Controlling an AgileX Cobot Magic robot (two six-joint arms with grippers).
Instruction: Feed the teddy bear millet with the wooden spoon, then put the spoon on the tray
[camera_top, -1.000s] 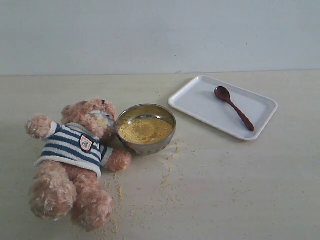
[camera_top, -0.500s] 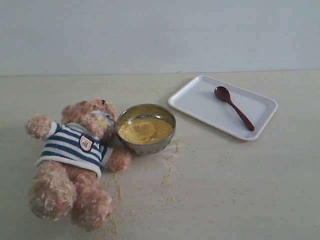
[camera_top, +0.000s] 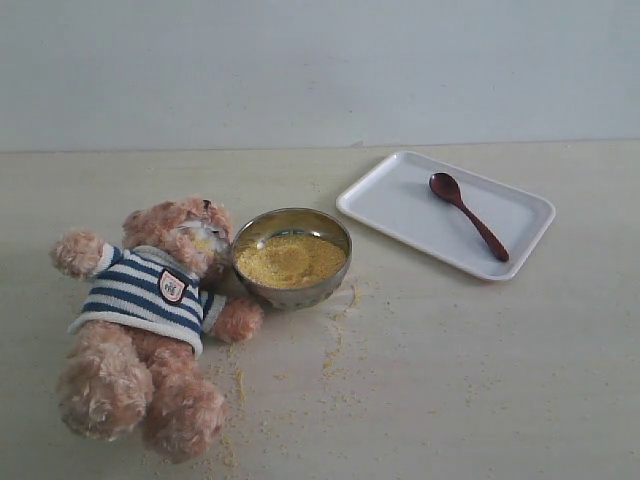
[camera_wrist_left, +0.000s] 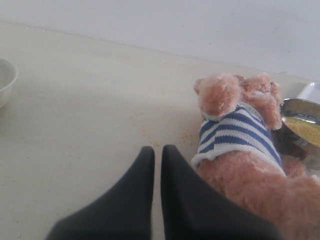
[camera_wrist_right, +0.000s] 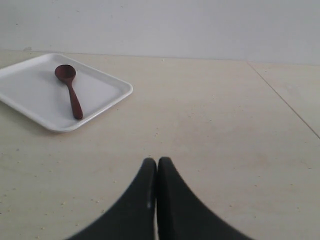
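wooden spoon (camera_top: 468, 215): light, stiff, probably slippery | on tray (camera_top: 400, 205), handle toward 4 o'clock; grasp mid-handle | left tool (camera_wrist_left: 156, 152), right tool (camera_wrist_right: 156, 162): both closed, empty

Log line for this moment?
wooden spoon: on tray | teddy bear: lying beside steel bowl | millet: in bowl, some spilled on table | left tool: shut, empty | right tool: shut, empty

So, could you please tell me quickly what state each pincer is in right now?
Left pincer: closed, holding nothing.
Right pincer: closed, holding nothing.
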